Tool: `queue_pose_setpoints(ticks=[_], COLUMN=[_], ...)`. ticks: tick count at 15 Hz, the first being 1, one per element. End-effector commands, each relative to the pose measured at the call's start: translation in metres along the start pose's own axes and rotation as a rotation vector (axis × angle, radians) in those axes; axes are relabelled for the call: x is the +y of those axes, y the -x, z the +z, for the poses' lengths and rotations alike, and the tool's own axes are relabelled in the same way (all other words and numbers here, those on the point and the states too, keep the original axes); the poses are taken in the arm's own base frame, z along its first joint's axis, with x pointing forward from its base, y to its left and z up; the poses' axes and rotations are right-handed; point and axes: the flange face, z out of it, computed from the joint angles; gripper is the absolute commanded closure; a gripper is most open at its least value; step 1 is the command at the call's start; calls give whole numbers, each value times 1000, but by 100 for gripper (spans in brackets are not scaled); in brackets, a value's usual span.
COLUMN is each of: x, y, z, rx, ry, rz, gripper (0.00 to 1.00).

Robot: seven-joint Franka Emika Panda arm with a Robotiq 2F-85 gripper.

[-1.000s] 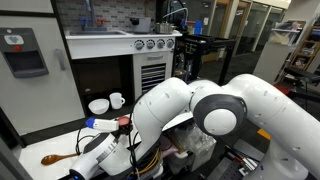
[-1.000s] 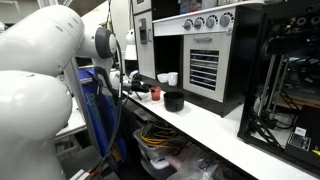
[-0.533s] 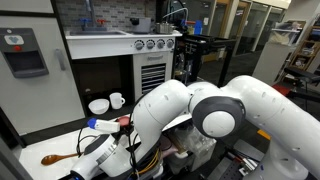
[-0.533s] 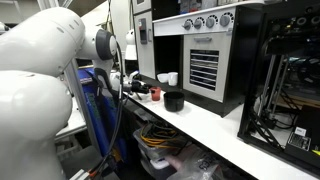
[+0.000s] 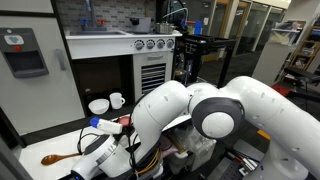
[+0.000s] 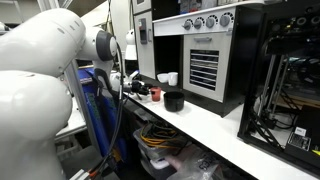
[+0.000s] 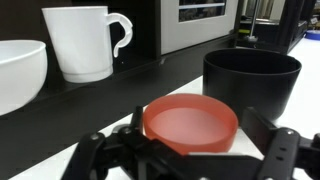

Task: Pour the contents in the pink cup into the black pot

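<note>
Straddling the pink cup (image 7: pixel 190 122) with the gripper (image 7: pixel 190 155) wide open, nothing gripped yet, so centre the jaws on it, clamp firmly below the rim, lift level, then tip toward the black pot (image 7: pixel 252 80) just ahead and right of the gripper.

Exteriors distant, wrist near pink cup (image 7: pixel 190 122)

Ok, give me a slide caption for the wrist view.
Open end effector flanking the pink cup, black pot just beyond it, white mug and white bowl off to the side.
</note>
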Motion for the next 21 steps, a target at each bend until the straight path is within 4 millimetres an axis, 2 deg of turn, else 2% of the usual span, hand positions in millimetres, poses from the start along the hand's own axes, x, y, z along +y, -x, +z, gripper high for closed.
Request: queue_pose_setpoints(ticks=[1, 10, 11, 12, 14, 15, 18, 21], x=[3, 6, 6, 6, 7, 7, 7, 7], y=[-2, -4, -3, -3, -2, -1, 0, 3], z=[4, 4, 4, 4, 3, 2, 3, 2], rx=[4, 10, 13, 12, 16, 16, 18, 26], ry=[-43, -48, -48, -46, -46, -46, -49, -55], rz=[65, 111, 111, 110, 110, 112, 115, 120], gripper=[0, 0, 25, 26, 40, 45, 49, 49])
